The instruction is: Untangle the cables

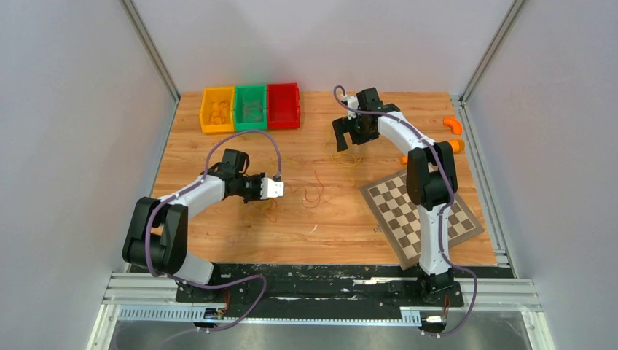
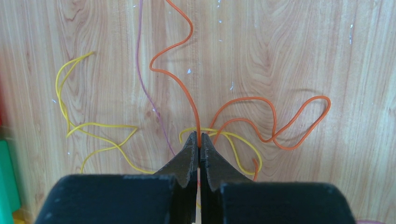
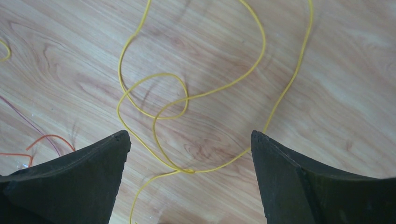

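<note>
Thin curly cables lie loose on the wooden table between the arms. My left gripper is shut on an orange cable, pinched at the fingertips, low over the table. A second orange loop, yellow strands and a thin purple strand lie around it. My right gripper hovers open and empty above a looped yellow cable that crosses itself at a small knot between the fingers. The red-orange tangle lies just right of the left gripper.
Yellow, green and red bins stand in a row at the back left. A chessboard mat lies at the front right under the right arm. Two solid orange pieces sit near the right edge.
</note>
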